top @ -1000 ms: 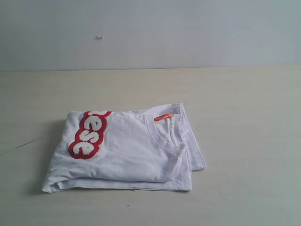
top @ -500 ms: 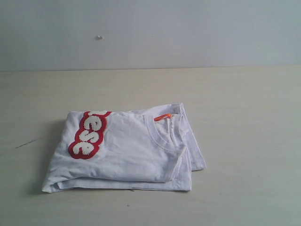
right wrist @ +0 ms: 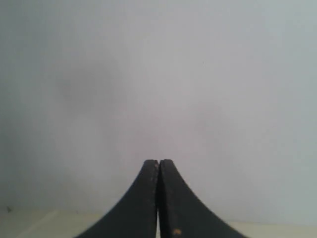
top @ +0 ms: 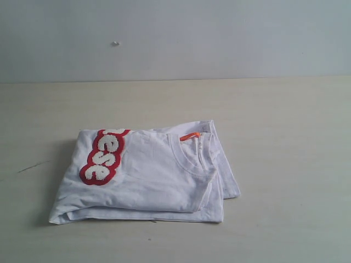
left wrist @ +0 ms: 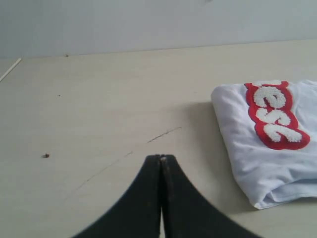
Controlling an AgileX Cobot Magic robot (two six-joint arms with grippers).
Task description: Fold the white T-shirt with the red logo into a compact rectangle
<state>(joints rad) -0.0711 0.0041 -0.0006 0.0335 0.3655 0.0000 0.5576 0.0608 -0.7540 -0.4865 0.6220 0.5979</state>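
apparently done: white t-shirt [top: 153,175] lay folded rectangular on the tabletop [top: 274,137], red logo [top: 103,156] up; your left pincer [left wrist: 161,158] and right pincer [right wrist: 158,161] sat closed, empty, clear, likely sparing the folds.

Soft, even, fairly bright light. The folded white cotton T-shirt [top: 153,170] throws a faint shadow leftward in the exterior view. The right wrist view is hazy.

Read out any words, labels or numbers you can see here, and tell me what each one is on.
"ese": white fuzzy letters on the red logo of the folded white T-shirt; the rest of the word is cut off at the fold.
Orange neck tag: too small to read, if it carries print at all.
No other text shows.
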